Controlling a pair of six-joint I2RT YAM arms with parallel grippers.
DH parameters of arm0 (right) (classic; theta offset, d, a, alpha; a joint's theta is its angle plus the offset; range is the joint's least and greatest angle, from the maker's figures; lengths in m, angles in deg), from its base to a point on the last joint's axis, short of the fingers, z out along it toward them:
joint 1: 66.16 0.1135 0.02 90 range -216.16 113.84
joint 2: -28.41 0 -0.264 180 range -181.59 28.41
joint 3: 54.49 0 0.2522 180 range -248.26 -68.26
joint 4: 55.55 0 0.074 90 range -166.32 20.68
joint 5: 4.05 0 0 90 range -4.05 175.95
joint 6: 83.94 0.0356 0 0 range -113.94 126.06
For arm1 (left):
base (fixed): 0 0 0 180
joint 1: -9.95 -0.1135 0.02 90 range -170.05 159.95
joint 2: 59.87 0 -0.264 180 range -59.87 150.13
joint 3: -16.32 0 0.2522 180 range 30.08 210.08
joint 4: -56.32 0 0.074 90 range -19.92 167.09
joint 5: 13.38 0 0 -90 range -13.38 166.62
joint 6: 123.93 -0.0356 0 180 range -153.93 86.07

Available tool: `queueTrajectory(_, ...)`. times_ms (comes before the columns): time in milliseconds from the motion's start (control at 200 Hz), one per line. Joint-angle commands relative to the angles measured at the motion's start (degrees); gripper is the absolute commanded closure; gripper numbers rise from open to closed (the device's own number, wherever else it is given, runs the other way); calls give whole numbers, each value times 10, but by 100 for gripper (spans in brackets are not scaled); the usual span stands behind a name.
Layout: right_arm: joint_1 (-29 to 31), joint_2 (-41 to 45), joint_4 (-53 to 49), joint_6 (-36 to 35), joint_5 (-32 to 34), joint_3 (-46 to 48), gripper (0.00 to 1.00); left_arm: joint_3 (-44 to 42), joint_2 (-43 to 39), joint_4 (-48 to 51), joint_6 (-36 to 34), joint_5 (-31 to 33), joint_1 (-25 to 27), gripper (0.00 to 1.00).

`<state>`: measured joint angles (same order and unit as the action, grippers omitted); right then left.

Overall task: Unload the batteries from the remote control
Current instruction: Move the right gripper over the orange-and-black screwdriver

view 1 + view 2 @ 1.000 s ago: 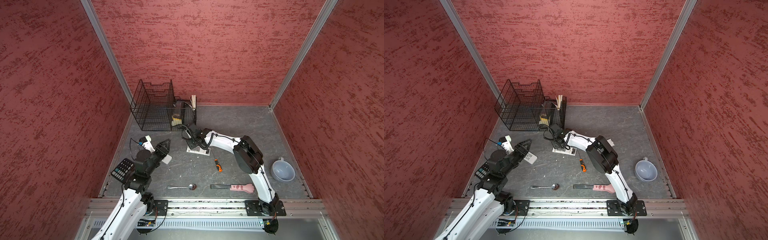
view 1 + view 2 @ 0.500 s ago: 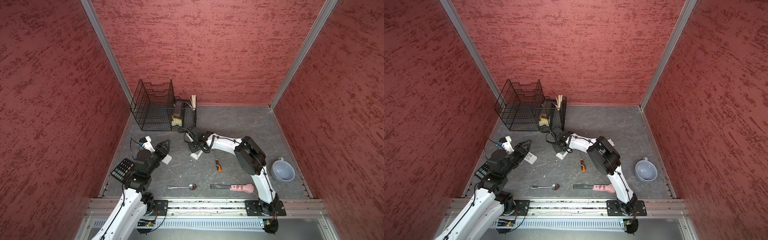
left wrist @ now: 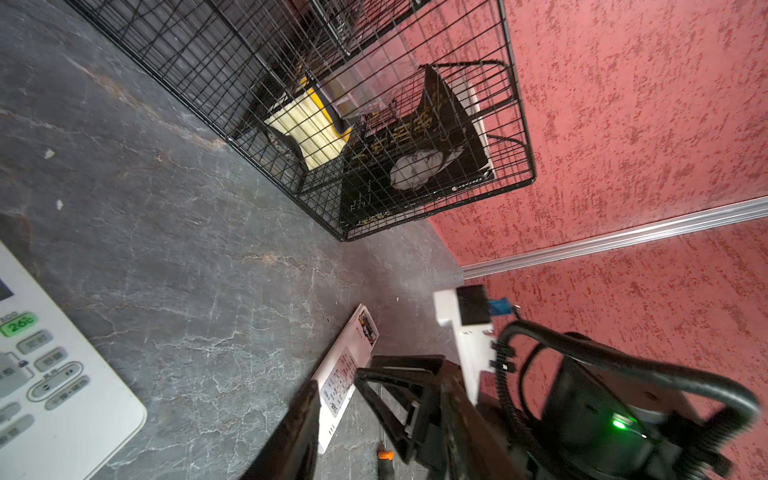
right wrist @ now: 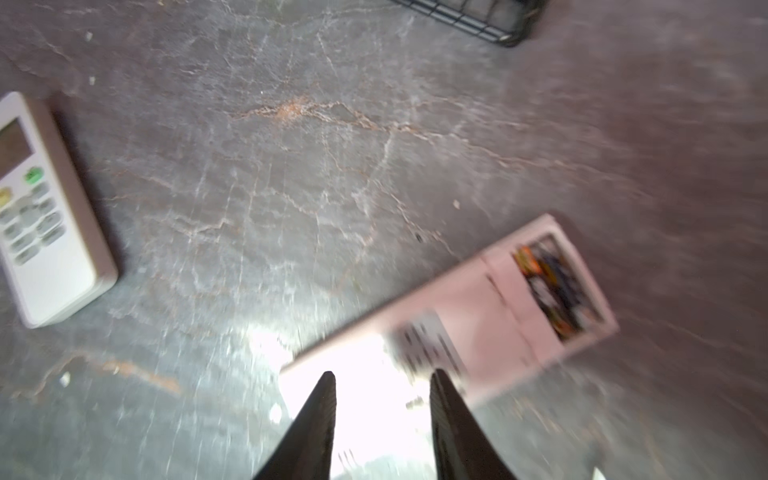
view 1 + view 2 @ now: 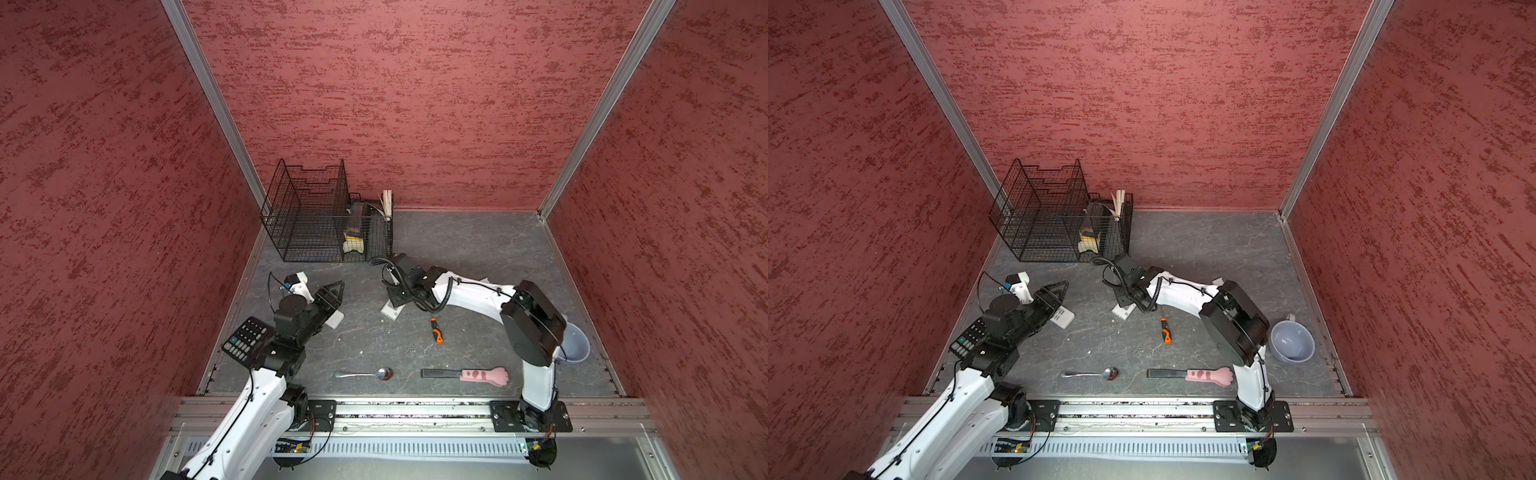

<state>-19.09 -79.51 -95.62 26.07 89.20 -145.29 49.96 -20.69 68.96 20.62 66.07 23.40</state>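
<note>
Hovering over one end of the remote control (image 4: 478, 307), the right gripper (image 4: 382, 374) has its fingers apart with nothing between them. Both wrist views show that this white remote lies face down on the tabletop (image 4: 291, 166), its back compartment uncovered and the batteries (image 4: 552, 286) still inside, smeared into dark and orange streaks. In both top views the right arm covers most of that remote, and no batteries can be made out there. Blur hides whether the fingertips touch the casing.

The left gripper (image 5: 336, 294) also stands apart and holds nothing, just beside a second remote (image 5: 334, 320). The wrist views show this one lying face up, buttons showing. A black keypad (image 5: 248, 340) is partly hidden under the left arm. A grey bowl (image 5: 1291, 343) shows its whole rim in a top view, while in a top view the bowl (image 5: 577, 345) is partly covered by the right arm's elbow.

The wire rack (image 5: 291, 208) in the far corner holds a yellow-edged pad (image 3: 307, 129) and a black packet with gold print (image 3: 419, 124), clearest from the left wrist.
</note>
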Motion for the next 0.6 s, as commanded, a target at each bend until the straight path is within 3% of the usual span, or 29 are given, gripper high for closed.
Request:
queueTrajectory(0,2,61,-24,39,33,43,57,35,27,5,-32,-32,-3,51)
queueTrajectory(291,7,200,-45,117,36,228,53,90,128,-2,-69,-51,36,50)
queueTrajectory(596,10,223,-28,134,10,299,52,135,204,-11,-79,-26,97,50)
